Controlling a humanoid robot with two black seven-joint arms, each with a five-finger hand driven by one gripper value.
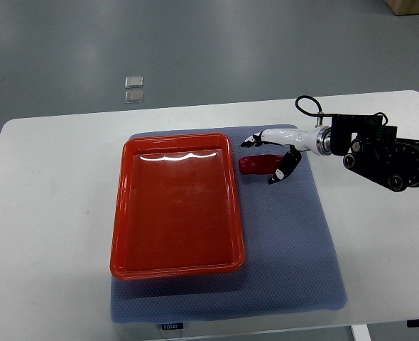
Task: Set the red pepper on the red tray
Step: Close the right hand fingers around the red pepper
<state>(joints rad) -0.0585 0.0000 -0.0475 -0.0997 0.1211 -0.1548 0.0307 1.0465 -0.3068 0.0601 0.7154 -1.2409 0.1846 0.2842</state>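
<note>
A red pepper [258,165] lies on the blue mat just right of the red tray [124,213], near the tray's far right corner. My right hand [270,156] reaches in from the right edge and hovers over the pepper. Its fingers [252,140] are spread on the far side and its thumb [286,167] sits on the near side, so the pepper lies between them without being gripped. The tray holds nothing. My left arm does not show.
The blue mat [295,249] covers the middle of the white table [46,213] under the tray. Two small clear squares [133,88] lie on the floor beyond the table's far edge.
</note>
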